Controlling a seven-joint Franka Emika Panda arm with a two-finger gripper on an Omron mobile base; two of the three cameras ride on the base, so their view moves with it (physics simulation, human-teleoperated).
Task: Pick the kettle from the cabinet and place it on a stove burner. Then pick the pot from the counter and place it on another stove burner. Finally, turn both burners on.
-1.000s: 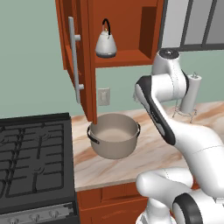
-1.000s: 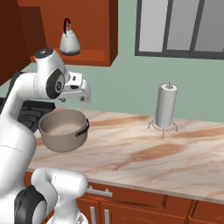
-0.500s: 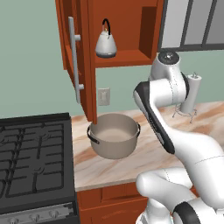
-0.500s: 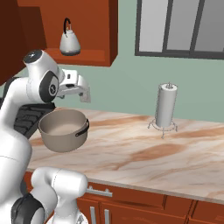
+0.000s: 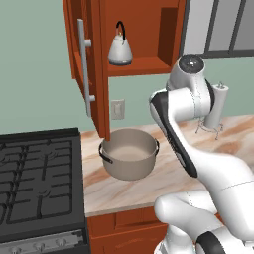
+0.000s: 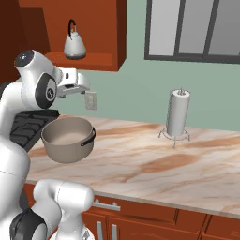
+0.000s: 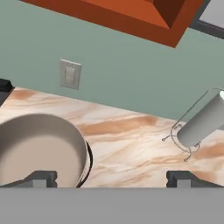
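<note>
The small silvery kettle (image 5: 120, 49) (image 6: 74, 45) stands on the shelf of the open reddish-brown cabinet (image 5: 144, 30), whose door with a silver bar handle (image 5: 85, 67) is swung out. The wide grey-beige pot (image 5: 130, 154) (image 6: 68, 138) (image 7: 39, 148) sits on the marble counter (image 5: 163, 178) (image 6: 154, 159) beside the black stove (image 5: 34, 173). My gripper (image 6: 83, 86) (image 7: 111, 179) hangs open and empty above the pot, below and in front of the kettle's shelf. It faces the back wall.
A paper towel holder (image 5: 217, 106) (image 6: 178, 112) (image 7: 201, 122) stands on the counter to the right. A wall outlet (image 5: 117, 109) (image 7: 70, 74) is behind the pot. The open door hangs over the gap between stove and pot. A window (image 6: 197, 28) is at upper right.
The arm has lifted the hand a little higher and nearer the cabinet shelf. The jaws stay open. Kettle and pot have not moved.
</note>
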